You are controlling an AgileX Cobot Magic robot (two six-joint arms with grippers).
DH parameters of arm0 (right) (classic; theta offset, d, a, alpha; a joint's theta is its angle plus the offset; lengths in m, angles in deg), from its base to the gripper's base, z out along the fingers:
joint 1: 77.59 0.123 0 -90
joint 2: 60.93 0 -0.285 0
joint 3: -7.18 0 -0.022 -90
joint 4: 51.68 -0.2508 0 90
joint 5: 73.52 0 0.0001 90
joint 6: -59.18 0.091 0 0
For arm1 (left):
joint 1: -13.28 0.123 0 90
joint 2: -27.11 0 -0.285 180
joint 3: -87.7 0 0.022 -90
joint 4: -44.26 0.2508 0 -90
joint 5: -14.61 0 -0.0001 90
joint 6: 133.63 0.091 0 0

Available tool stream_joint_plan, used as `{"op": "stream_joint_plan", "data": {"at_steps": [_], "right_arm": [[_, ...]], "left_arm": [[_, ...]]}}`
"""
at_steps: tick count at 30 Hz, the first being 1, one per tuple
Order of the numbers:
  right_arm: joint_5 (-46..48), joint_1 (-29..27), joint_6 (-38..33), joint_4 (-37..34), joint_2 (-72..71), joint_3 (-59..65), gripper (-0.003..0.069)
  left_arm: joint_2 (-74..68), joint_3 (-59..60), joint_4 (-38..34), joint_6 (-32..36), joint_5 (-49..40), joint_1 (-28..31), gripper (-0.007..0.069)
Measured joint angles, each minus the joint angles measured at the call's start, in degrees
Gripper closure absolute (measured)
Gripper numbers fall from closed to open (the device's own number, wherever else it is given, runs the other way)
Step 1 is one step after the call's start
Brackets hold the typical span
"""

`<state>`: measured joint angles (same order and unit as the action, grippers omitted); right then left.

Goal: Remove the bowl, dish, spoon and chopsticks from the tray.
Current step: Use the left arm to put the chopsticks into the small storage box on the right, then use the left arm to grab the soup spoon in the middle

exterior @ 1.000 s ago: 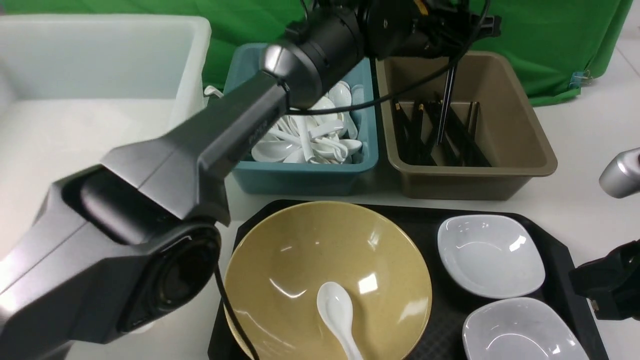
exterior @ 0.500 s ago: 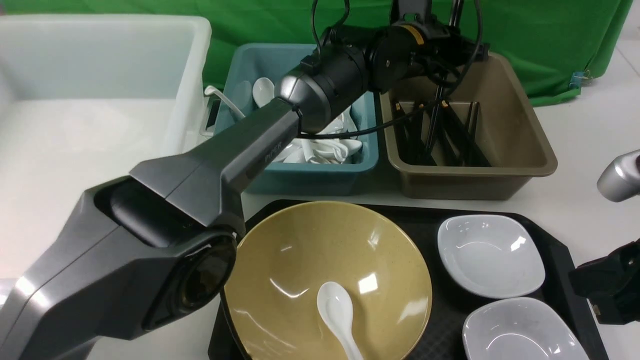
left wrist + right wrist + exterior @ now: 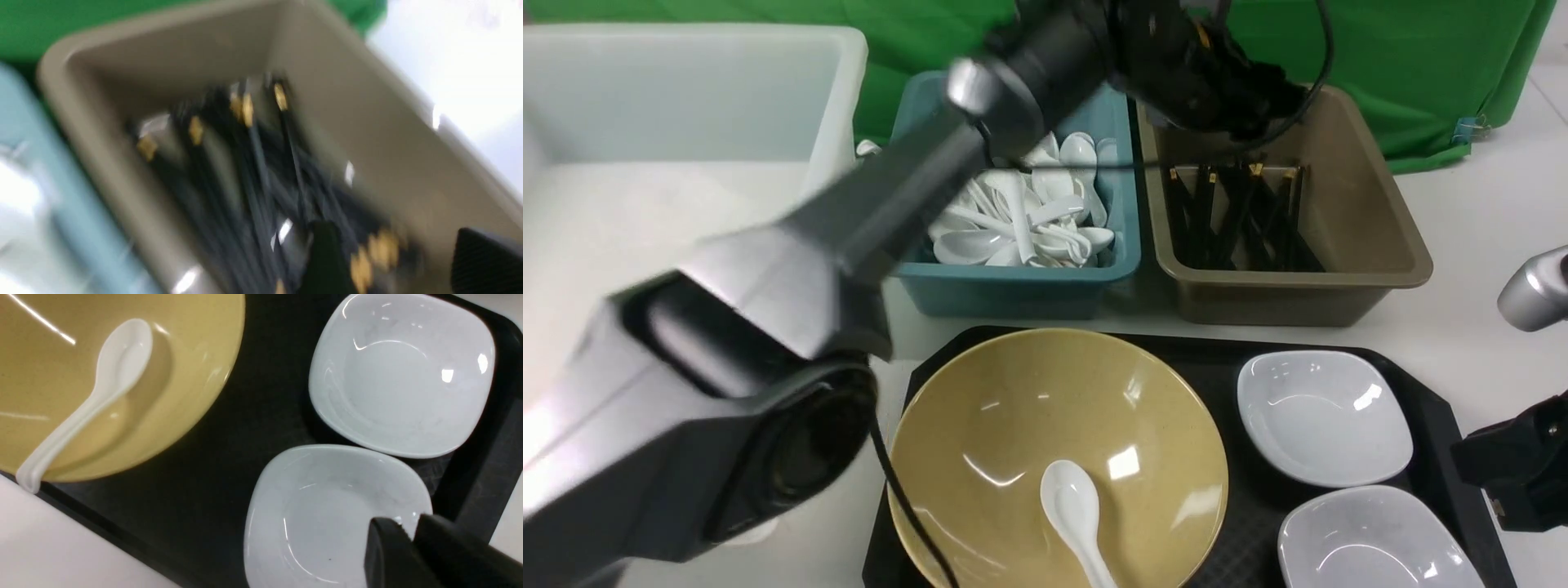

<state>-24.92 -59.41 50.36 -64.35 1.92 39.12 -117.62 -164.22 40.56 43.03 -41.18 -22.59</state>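
The chopsticks (image 3: 1237,216) have dropped from the left fingers (image 3: 322,261), which now stand apart and empty above them, among others in the brown bin (image 3: 1347,273). The right fingers (image 3: 388,555), closed on nothing, hover by one dish (image 3: 327,514); beyond it sit a second dish (image 3: 400,375) and the bowl (image 3: 196,388) holding the spoon (image 3: 118,363), all on the tray (image 3: 261,428).

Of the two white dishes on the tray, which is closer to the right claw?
The white dish nearer the robot, at the near right corner of the tray: the right claw shows at its rim. The other dish sits farther back.
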Motion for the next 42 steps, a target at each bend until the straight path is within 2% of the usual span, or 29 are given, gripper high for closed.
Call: {"op": "stream_joint_plan", "data": {"at_steps": [1,3,6,9,11,17,19,24,30,31,32,34,37,42], "right_arm": [[0.0,0.0,-0.2,0.0,0.0,0.0,0.0566],[0.0,0.0,-0.4,0.0,0.0,0.0,0.0566],[0.4,0.0,-0.4,0.0,0.0,0.0,0.0566],[1.3,0.0,-0.5,0.0,0.0,0.0,0.0566],[2.4,0.0,-0.6,0.0,0.0,0.0,0.0566],[2.7,0.0,-0.6,0.0,0.0,0.0,0.0565],[2.6,0.0,-0.6,0.0,0.0,0.0,0.0565],[2.6,0.0,-0.6,0.0,0.0,0.0,0.0565],[2.2,0.0,-0.9,0.0,0.0,0.0,0.0564],[2.1,0.0,-0.9,0.0,0.0,0.0,0.0564],[2.0,0.0,-1.0,0.0,0.0,0.0,0.0564],[2.0,0.0,-1.0,0.0,0.0,0.0,0.0561],[1.7,0.0,-1.1,0.0,0.0,0.0,0.0557],[1.4,0.0,-1.1,0.0,0.0,-0.1,0.0555]], "left_arm": [[3.0,-0.5,1.6,2.3,-7.4,0.0,0.0435],[6.4,-0.1,2.6,4.9,-11.4,0.0,0.0546],[10.7,3.0,1.9,6.1,-12.7,0.1,0.0616],[15.6,10.3,-1.4,3.7,-13.0,0.1,0.0634],[22.4,23.2,-4.9,-0.5,-13.1,-0.1,0.0638],[32.7,52.5,-6.7,-8.9,-14.2,-0.6,0.0634],[33.5,56.8,-7.3,-9.5,-14.5,-0.6,0.0628],[33.1,64.3,-10.0,-10.1,-14.6,-0.6,0.0523],[30.9,64.5,-13.7,-11.1,-10.5,-0.6,0.0225],[30.6,64.5,-13.9,-11.1,-10.6,-0.6,0.0216],[29.1,64.5,-14.7,-11.3,-11.6,-0.6,0.016],[27.2,64.5,-16.1,-11.4,-13.0,-0.6,0.0096],[24.4,64.5,-18.1,-12.2,-13.5,-0.6,0.0054],[22.2,64.5,-18.3,-15.2,-13.5,-0.6,0.0082]]}}
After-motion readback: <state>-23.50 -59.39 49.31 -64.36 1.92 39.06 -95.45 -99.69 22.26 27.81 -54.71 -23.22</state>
